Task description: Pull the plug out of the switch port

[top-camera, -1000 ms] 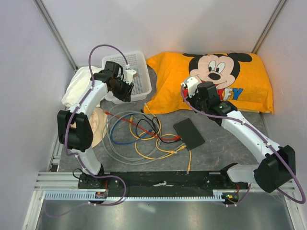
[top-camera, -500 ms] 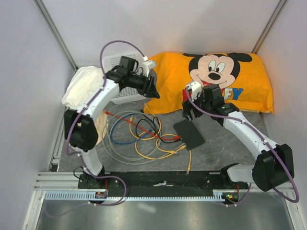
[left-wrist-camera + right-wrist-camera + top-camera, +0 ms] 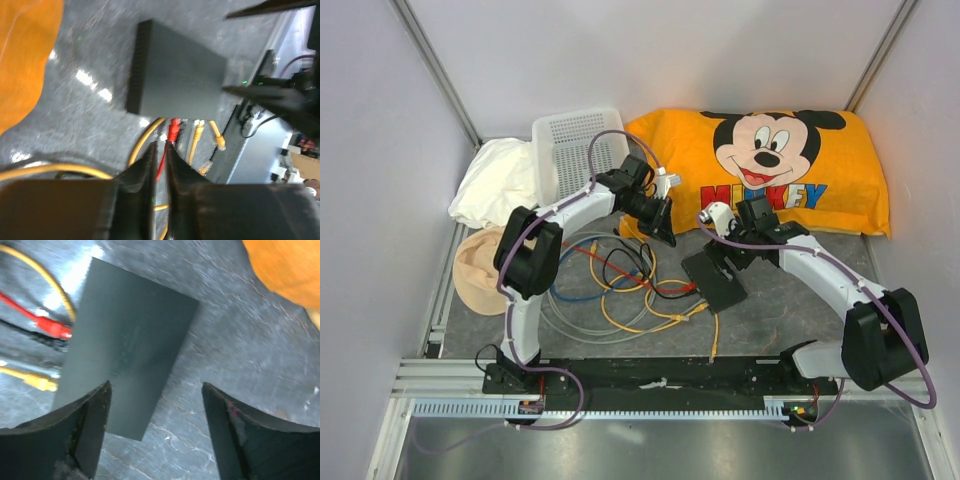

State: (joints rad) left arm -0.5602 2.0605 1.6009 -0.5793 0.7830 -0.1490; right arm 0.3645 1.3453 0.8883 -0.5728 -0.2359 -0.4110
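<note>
The black switch box (image 3: 717,280) lies flat on the grey worktop (image 3: 790,312), just in front of the orange Mickey pillow (image 3: 760,170) and right of the tangle of cables (image 3: 620,285). A red plug (image 3: 56,330) meets the box's cable-side edge, with a yellow plug (image 3: 40,383) just beside it. Which socket is the switch port cannot be told. The right gripper (image 3: 155,386) hovers over the box, jaws spread wide and empty. The left gripper (image 3: 160,146) points toward the red plug, jaws drawn almost together on nothing.

The switch box (image 3: 715,278) lies right of the cable tangle (image 3: 610,292), seemingly plugged in, pillow (image 3: 770,170) behind it.
</note>
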